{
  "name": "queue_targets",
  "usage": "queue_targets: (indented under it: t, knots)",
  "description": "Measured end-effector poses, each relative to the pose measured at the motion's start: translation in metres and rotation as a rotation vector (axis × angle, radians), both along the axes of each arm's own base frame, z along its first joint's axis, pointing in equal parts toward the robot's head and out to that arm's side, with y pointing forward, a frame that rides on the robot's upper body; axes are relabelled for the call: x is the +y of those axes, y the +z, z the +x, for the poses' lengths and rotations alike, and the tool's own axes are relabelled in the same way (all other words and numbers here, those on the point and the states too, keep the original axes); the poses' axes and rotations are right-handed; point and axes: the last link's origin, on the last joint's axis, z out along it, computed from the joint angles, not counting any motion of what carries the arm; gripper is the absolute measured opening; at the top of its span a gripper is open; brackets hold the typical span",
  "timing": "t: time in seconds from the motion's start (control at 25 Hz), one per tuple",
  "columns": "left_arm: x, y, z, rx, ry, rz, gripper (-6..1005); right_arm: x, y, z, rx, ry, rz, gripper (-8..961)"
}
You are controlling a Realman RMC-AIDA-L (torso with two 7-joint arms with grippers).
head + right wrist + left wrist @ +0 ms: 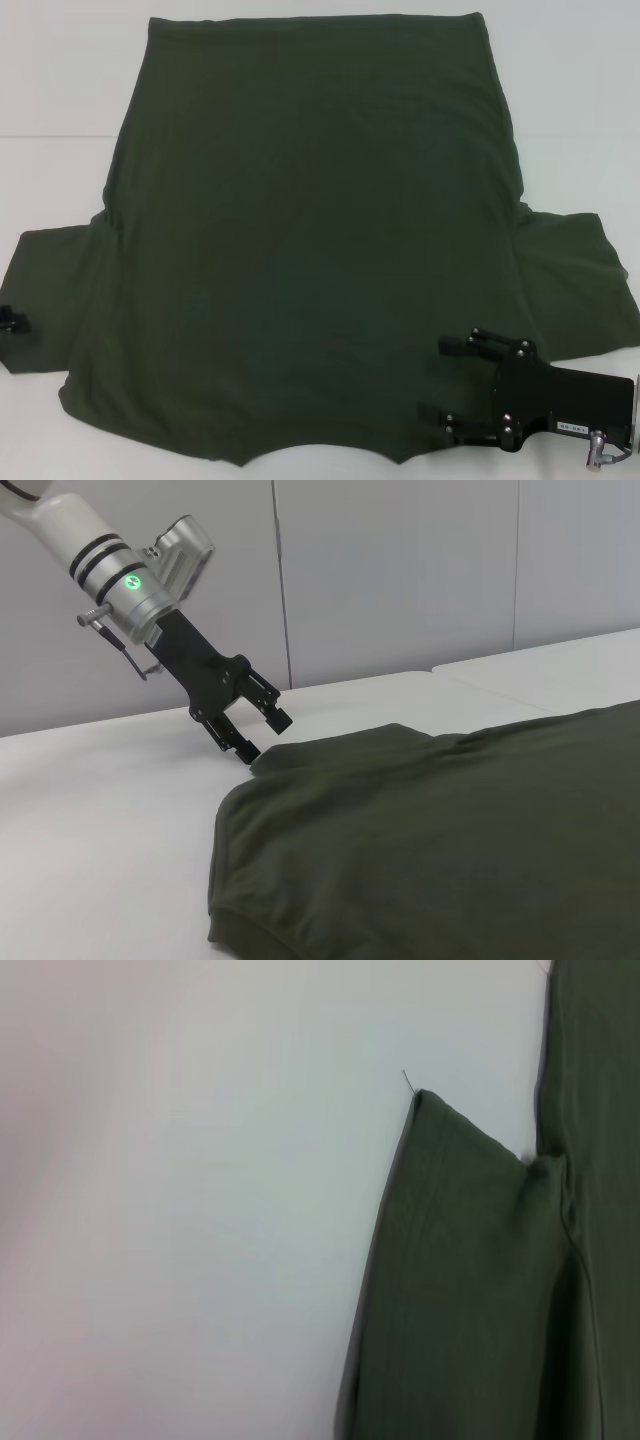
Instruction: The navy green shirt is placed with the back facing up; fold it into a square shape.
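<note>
The navy green shirt lies spread flat on the white table, collar edge nearest me and hem at the far side. My right gripper is open over the shirt's near right shoulder area, fingers pointing toward the middle, with nothing between them. Only a sliver of my left gripper shows at the tip of the left sleeve. The right wrist view shows the left gripper open, at the edge of the sleeve. In the left wrist view, the sleeve lies flat.
The white table surrounds the shirt, with bare surface at the far left and far right corners. A seam between table sections and a grey panelled wall stand behind it.
</note>
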Motion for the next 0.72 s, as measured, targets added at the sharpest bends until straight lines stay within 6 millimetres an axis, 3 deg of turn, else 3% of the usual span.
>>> queue_targets:
  t: [0.72]
  knots:
    - [0.0056,-0.0035,0.0051,-0.006,-0.016,-0.002,844,0.0001,0.0,0.0001,-0.001,-0.001,0.001,897]
